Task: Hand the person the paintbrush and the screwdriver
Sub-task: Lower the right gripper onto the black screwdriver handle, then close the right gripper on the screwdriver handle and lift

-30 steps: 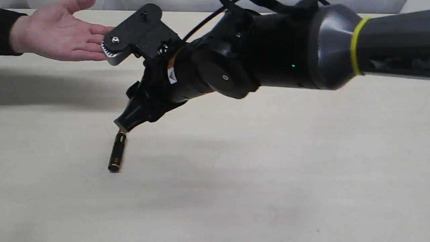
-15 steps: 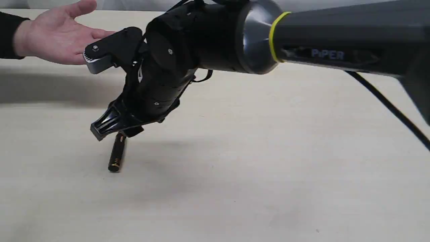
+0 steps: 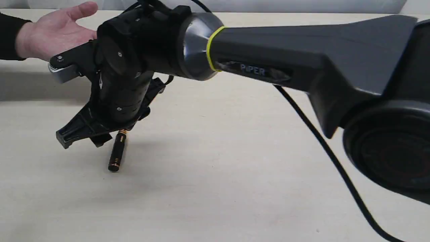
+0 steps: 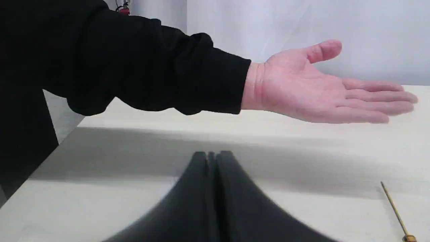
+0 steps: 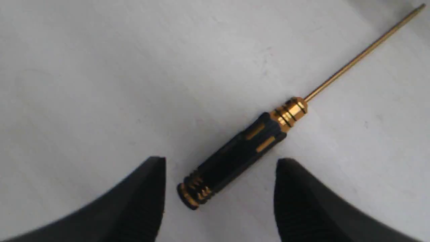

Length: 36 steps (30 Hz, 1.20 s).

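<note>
The right arm reaches across the table (image 3: 235, 168), wrist tilted down; the right gripper (image 5: 220, 163) straddles the screwdriver (image 5: 242, 151), jaws spread, seemingly not touching. The left gripper (image 4: 211, 158) is pinched closed, empty.

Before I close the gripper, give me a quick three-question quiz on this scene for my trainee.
1. True or false: the right gripper is shut on the screwdriver.
2. The left gripper is: A) open, B) shut and empty, C) shut on the screwdriver.
3. Fill in: the hand is held open, palm ____.
Key: 1 false, it is open over the handle; 2 B; 3 up.
</note>
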Each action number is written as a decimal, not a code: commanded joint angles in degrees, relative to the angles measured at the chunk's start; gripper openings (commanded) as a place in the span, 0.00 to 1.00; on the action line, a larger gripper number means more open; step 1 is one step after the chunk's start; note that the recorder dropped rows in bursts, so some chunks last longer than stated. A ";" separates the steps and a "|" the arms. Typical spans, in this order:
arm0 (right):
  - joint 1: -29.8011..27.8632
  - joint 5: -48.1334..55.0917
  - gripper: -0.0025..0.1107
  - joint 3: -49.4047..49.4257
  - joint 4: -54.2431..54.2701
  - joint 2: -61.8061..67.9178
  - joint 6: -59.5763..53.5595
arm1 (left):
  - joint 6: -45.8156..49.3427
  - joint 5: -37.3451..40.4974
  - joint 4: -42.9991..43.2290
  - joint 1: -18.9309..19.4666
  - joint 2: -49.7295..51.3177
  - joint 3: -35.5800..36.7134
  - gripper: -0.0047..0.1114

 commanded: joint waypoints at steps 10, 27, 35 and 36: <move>0.17 4.73 0.48 -3.94 -1.66 5.90 5.62 | -0.12 -0.67 -0.06 -0.48 -0.14 0.12 0.04; 0.44 4.28 0.48 -9.91 -1.60 7.14 10.27 | -0.12 -0.67 -0.06 -0.48 -0.14 0.12 0.04; 0.44 4.33 0.48 -9.91 -1.51 9.69 13.31 | -0.12 -0.67 -0.06 -0.48 -0.14 0.12 0.04; 0.44 4.43 0.48 -9.91 -1.51 10.04 13.61 | -0.12 -0.67 -0.06 -0.48 -0.14 0.12 0.04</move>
